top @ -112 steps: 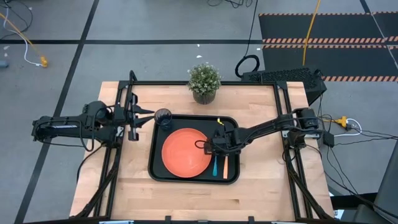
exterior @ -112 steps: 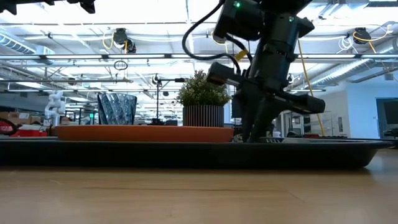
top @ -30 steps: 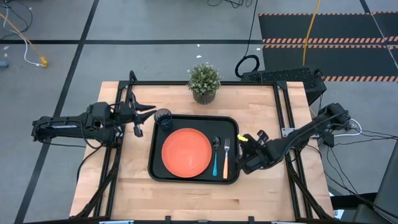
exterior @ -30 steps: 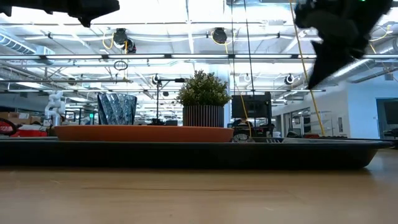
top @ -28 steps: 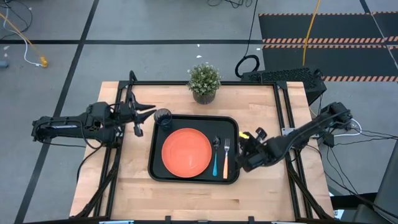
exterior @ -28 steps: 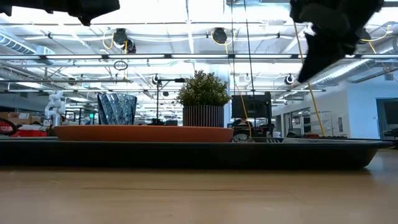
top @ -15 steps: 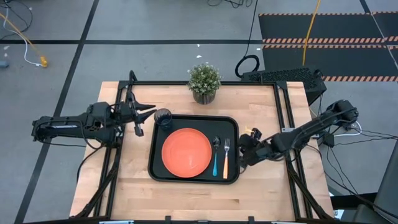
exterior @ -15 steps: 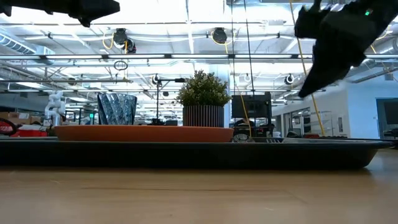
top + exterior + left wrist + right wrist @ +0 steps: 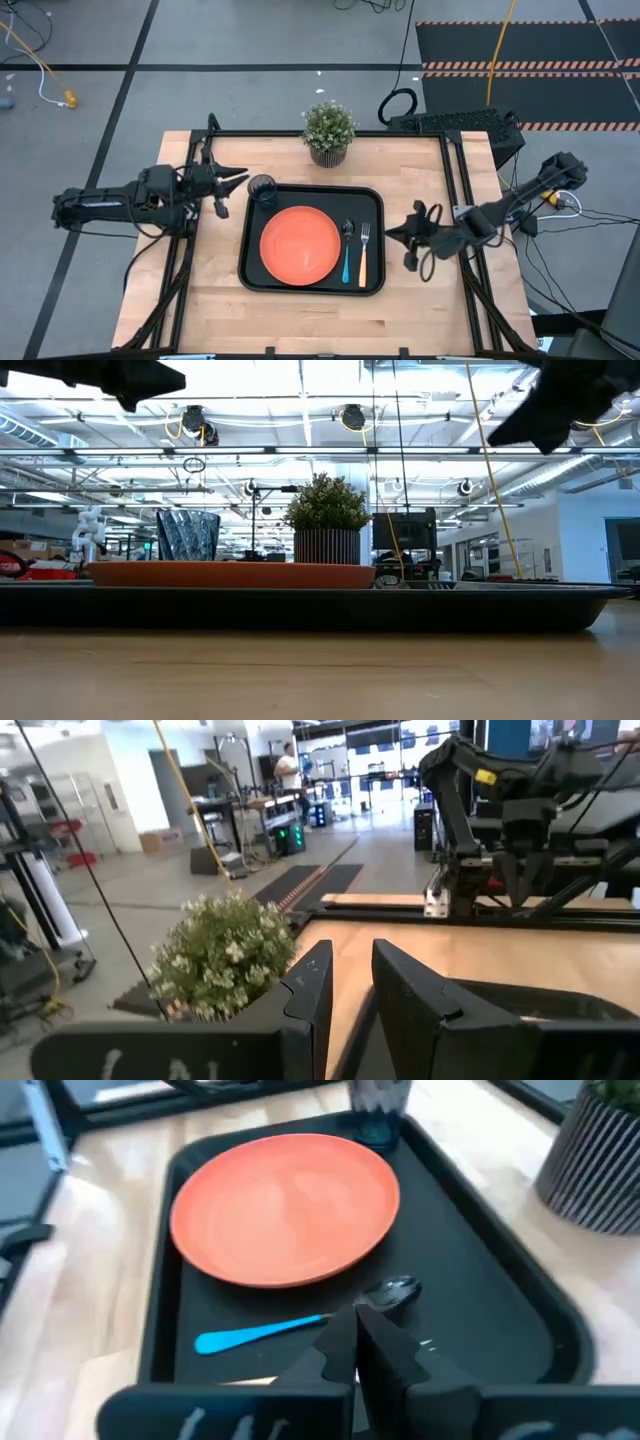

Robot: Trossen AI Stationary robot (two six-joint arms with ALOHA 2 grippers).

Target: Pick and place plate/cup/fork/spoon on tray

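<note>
The black tray (image 9: 249, 262) lies at the table's middle. On it rest the orange plate (image 9: 300, 245), the grey cup (image 9: 262, 188) standing in its far left corner, the blue-handled spoon (image 9: 346, 260) and the orange-handled fork (image 9: 363, 262), side by side to the right of the plate. My left gripper (image 9: 238, 182) hovers open just left of the cup. My right gripper (image 9: 392, 233) is shut and empty, raised over the table to the right of the tray. In the right wrist view the shut fingers (image 9: 340, 1348) point toward the spoon (image 9: 262, 1332) and hide most of the fork.
A potted green plant (image 9: 328, 130) stands at the table's far edge behind the tray. Bare wood lies to the tray's left, right and near side. Black frame rails (image 9: 455, 170) run along the table's sides.
My right gripper has drawn back from the tray's right rim toward the table's right edge and has risen, turning as it went; it has closed from slightly open. The tableware on the tray has not moved.
</note>
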